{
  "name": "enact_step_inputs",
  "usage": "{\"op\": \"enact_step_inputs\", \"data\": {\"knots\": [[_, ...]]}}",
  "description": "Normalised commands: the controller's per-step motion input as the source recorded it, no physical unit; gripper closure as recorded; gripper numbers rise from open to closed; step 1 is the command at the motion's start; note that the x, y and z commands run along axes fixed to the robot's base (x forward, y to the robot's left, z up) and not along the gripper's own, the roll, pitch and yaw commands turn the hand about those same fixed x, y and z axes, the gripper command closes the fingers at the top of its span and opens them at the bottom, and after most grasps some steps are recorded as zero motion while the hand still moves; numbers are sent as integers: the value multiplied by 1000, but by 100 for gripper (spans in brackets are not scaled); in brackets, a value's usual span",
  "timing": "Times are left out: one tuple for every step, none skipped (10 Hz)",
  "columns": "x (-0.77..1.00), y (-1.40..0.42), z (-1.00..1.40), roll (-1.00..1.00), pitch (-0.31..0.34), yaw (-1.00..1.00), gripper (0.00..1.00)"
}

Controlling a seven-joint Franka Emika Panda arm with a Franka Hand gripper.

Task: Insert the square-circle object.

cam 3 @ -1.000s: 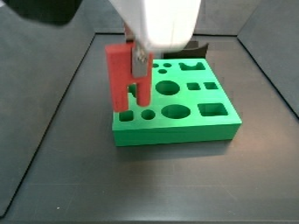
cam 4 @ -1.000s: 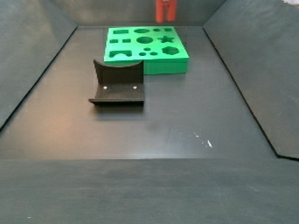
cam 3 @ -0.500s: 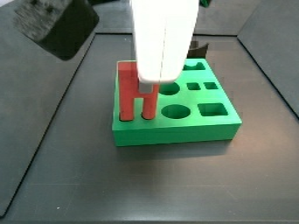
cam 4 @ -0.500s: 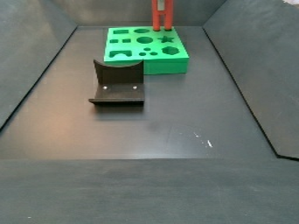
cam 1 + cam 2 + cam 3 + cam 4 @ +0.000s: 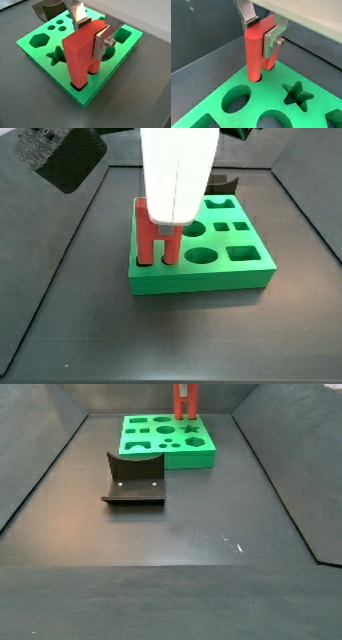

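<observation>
The hand (image 5: pixel 92 31) is clamped on the upper part of the red square-circle object (image 5: pixel 83 55), holding it upright so both prongs can drop into their holes at the corner of the green block (image 5: pixel 40 42), centre frame; prongs are not seated yet.

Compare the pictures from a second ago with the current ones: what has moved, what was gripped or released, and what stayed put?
The gripper, shut on the red two-legged peg, carried it down and straightened it: a second ago it hung higher and tilted, and now its prongs are at the mouths of the holes at the green block's edge. Nothing was released. The green block and the fixture stayed where they were.
</observation>
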Motion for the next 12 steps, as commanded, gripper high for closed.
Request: {"op": "enact_step_inputs", "data": {"knots": [[-323, 0, -280, 0, -164, 223, 100], [-329, 3, -257, -10, -176, 234, 100], [-320, 43, -251, -11, -143, 226, 100], [-203, 0, -274, 0, -69, 160, 100], [-23, 0, -383, 0, 0, 46, 100], [-94, 0, -426, 10, 0, 0, 100], [-120, 0, -400, 0, 0, -71, 100], [-131, 0, -360, 0, 0, -131, 100], [-143, 0, -297, 11, -13, -86, 100], [0, 0, -300, 26, 0, 0, 100], [0, 0, -11, -29, -49, 0, 100], [0, 0, 0, 0, 0, 0, 100]]}}
